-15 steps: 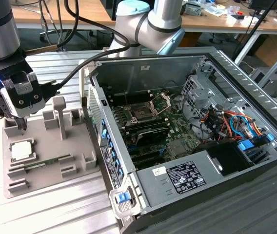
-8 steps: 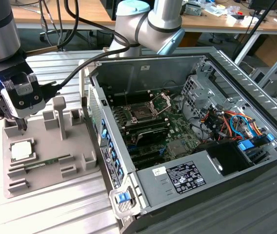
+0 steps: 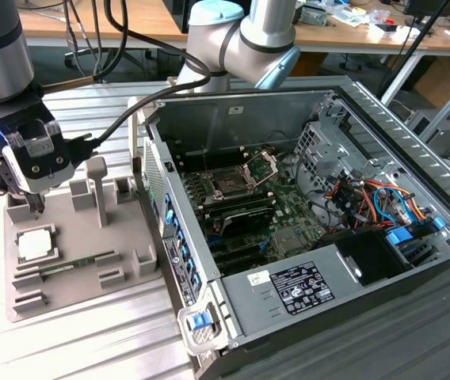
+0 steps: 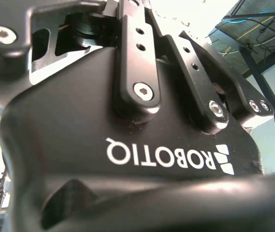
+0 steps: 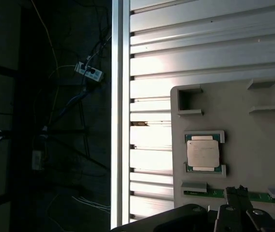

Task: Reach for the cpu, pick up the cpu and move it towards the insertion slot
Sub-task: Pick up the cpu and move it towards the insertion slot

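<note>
The cpu point(image 3: 35, 244), a pale silvery square chip, lies flat in a recess of the grey holder tray point(image 3: 82, 269) at the exterior view's left. My gripper point(image 3: 35, 207) hangs well above the tray, a little behind the cpu and apart from it. It is shut with nothing in it. In the first wrist view the cpu point(image 5: 204, 153) sits in its recess, with the gripper point(image 5: 236, 190) tips beside it over the green memory stick point(image 5: 210, 194). The insertion slot point(image 3: 231, 182), with its silver frame hinged up, lies on the motherboard inside the open computer case.
The open computer case point(image 3: 288, 293) stands to the exterior view's right of the tray. A green memory stick point(image 3: 66, 266) lies in the tray near the cpu. Grey posts point(image 3: 97, 188) rise from the tray. The ribbed metal table point(image 5: 200, 43) ends at an edge beside the tray.
</note>
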